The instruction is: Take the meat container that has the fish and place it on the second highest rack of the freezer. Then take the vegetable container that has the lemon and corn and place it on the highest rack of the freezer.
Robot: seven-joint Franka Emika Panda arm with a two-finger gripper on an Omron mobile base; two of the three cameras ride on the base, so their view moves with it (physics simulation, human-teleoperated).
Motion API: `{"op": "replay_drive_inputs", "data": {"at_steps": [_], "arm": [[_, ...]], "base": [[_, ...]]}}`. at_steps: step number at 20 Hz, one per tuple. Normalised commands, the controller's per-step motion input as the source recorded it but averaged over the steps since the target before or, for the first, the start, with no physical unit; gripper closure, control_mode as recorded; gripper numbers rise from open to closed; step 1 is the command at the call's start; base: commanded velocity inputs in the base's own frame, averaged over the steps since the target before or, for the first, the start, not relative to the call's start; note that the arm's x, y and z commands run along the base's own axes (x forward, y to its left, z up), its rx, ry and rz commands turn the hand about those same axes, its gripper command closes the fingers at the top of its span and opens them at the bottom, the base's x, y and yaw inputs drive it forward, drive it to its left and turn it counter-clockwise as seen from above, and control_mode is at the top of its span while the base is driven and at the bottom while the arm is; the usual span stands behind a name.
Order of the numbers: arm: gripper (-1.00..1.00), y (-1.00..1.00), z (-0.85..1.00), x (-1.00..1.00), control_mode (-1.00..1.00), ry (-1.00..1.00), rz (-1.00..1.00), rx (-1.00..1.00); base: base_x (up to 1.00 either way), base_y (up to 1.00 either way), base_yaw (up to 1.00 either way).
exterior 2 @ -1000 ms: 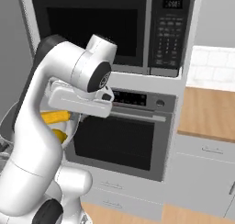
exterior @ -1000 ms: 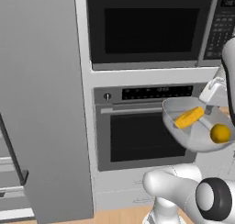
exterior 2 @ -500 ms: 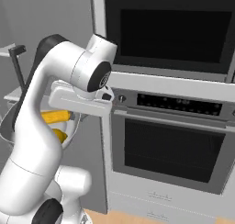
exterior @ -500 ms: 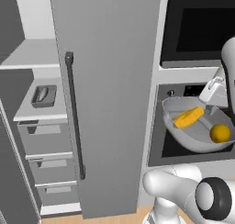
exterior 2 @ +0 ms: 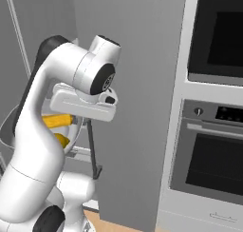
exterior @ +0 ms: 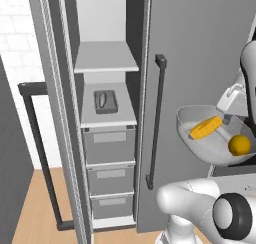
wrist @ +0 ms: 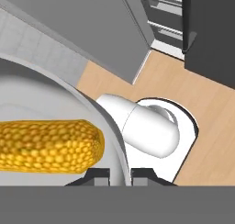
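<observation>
My gripper (wrist: 120, 174) is shut on the rim of the vegetable container (exterior: 212, 148), a grey bowl held in the air right of the open freezer (exterior: 107, 113). The corn (exterior: 205, 128) and the lemon (exterior: 239, 145) lie inside it; the hand view has the corn (wrist: 48, 146) close up. My gripper (exterior: 226, 120) grips the bowl's far rim. The meat container (exterior: 105, 102) with the fish (exterior: 102, 99) sits on the lower white shelf (exterior: 110, 120). Above it, the highest rack (exterior: 106, 63) is bare.
Three grey drawers (exterior: 109, 144) fill the freezer below the shelves. Its door (exterior: 52, 138) stands open to the left with a dark bar handle (exterior: 39, 153). A grey panel with a vertical handle (exterior: 156, 123) is between bowl and freezer. A black oven (exterior 2: 211, 159) stands right.
The base has driven left, so both views shifted: the oven left the left base view and the open freezer came in. The container stays in my shut gripper.
</observation>
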Motion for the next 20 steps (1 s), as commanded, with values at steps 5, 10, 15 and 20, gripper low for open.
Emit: {"op": "replay_drive_inputs", "data": {"at_steps": [5,10,15,20], "arm": [[1.0,0.0,0.0,0.0,1.0,0.0,0.0,0.0],[1.0,0.0,0.0,0.0,1.0,0.0,0.0,0.0],[1.0,0.0,0.0,0.0,1.0,0.0,0.0,0.0],[1.0,0.0,0.0,0.0,1.0,0.0,0.0,0.0]], "base": [[0.01,0.55,0.0],[0.02,0.17,0.0],[0.17,0.18,0.0],[0.24,0.23,-0.01]]}}
